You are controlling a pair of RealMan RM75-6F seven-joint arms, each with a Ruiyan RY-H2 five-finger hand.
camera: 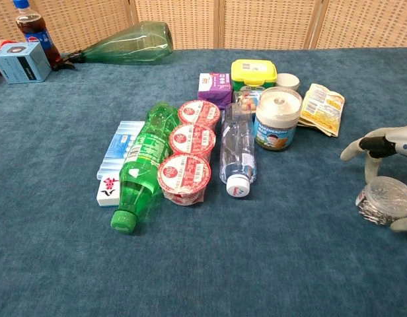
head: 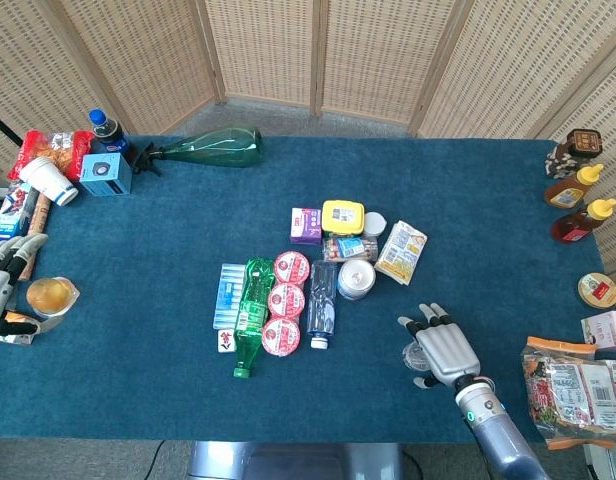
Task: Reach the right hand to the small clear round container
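Observation:
The small clear round container (camera: pixel 384 201) stands on the blue table near the right front, with fine dark contents showing through its wall. In the head view the container (head: pixel 415 354) peeks out from under the left side of my right hand (head: pixel 444 346). That hand hovers over it with fingers spread, pointing away from me. The chest view shows my right hand (camera: pixel 387 146) with fingers arched over the far side and the thumb at the near right side. I cannot tell whether they touch it. My left hand (head: pixel 2 293) lies open at the table's left edge.
A small jar of amber stuff (head: pixel 51 295) sits beside the left hand. A cluster of bottles, red-lidded cups and tubs (head: pixel 318 280) fills the centre. Snack packets (head: pixel 573 395) lie right of the right hand. Sauce bottles (head: pixel 578 205) stand at the far right.

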